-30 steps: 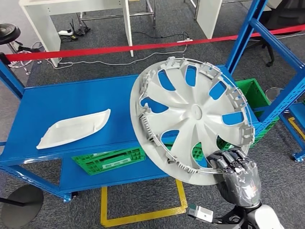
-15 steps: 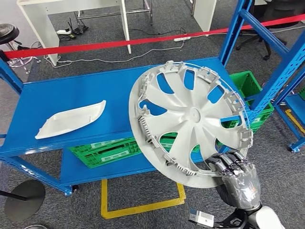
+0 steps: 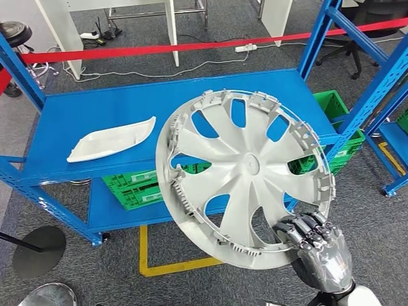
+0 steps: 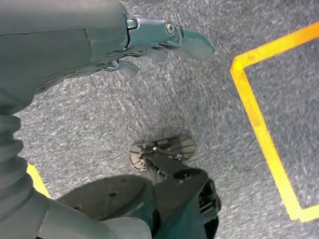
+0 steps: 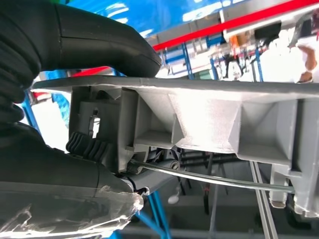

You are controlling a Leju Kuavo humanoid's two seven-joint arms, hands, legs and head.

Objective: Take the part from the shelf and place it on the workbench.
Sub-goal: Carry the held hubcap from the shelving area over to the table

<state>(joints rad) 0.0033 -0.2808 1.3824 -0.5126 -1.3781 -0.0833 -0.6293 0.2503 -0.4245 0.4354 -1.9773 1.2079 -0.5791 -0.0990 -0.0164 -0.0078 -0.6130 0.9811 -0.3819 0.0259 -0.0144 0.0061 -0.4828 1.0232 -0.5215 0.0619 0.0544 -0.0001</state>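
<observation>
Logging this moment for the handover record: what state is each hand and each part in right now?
Wheel cover: held in the air by its rim, tilted, inner ribbed side towards the camera.
Right hand: grips the wheel cover's lower rim.
Left hand: holds nothing, fingers extended, hanging over the carpet.
White trim piece: lying flat on the blue table, untouched.
Green crate: resting on the lower shelf.

The right hand [image 3: 319,245] is a glossy dark grey shell with black segmented fingers [image 3: 301,224] bearing small silver fittings along their backs, and a white cuff sits at its wrist. Seen from the right wrist, it has a thick, smooth black thumb [image 5: 109,42], ribbed black cover and crinkled clear film. The left hand [image 4: 112,45] is matte grey with a ribbed cover, and a round screw marks one blue-grey metal finger.
</observation>
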